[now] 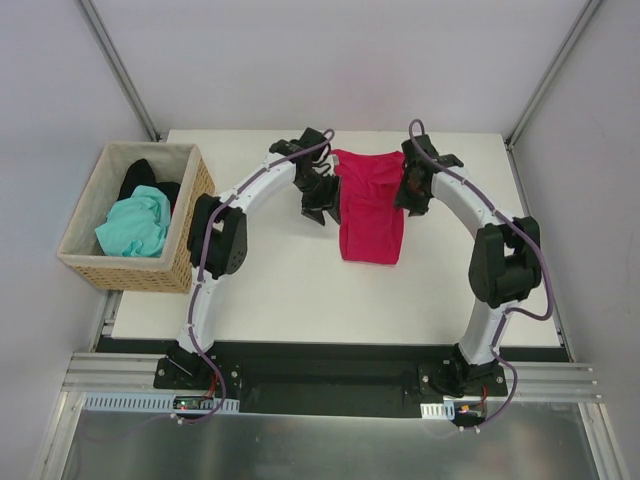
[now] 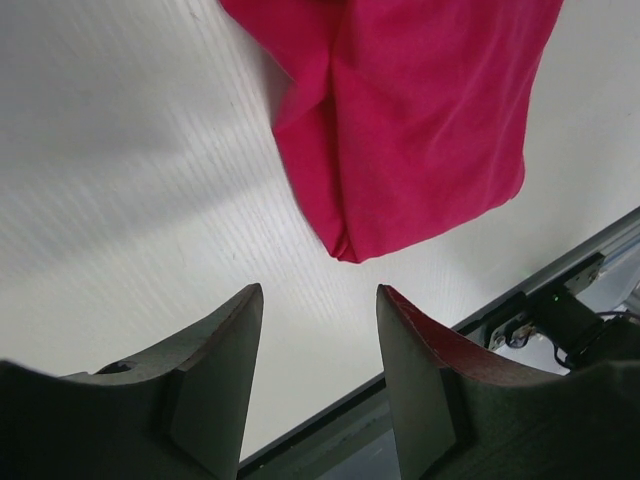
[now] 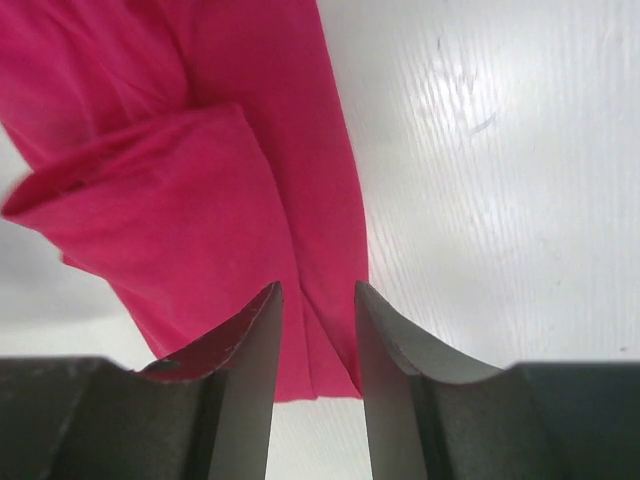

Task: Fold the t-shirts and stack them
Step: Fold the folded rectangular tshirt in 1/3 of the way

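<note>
A crimson t-shirt (image 1: 370, 205) lies folded into a long narrow strip at the back middle of the white table (image 1: 300, 290). My left gripper (image 1: 318, 205) hangs just left of it, open and empty; in the left wrist view (image 2: 320, 290) the shirt's corner (image 2: 420, 120) lies beyond the fingertips, apart from them. My right gripper (image 1: 412, 200) is at the strip's right side, jaws apart over the shirt's edge (image 3: 200, 150), with cloth showing in the gap (image 3: 317, 285) but not pinched. A mint-green t-shirt (image 1: 135, 225) and a black t-shirt (image 1: 140, 178) lie crumpled in the basket.
The tan wicker basket (image 1: 135, 272) stands at the table's left edge, beside the left arm's elbow. A black strip and metal rail run along the near edge by the arm bases. Grey walls close in the back and sides.
</note>
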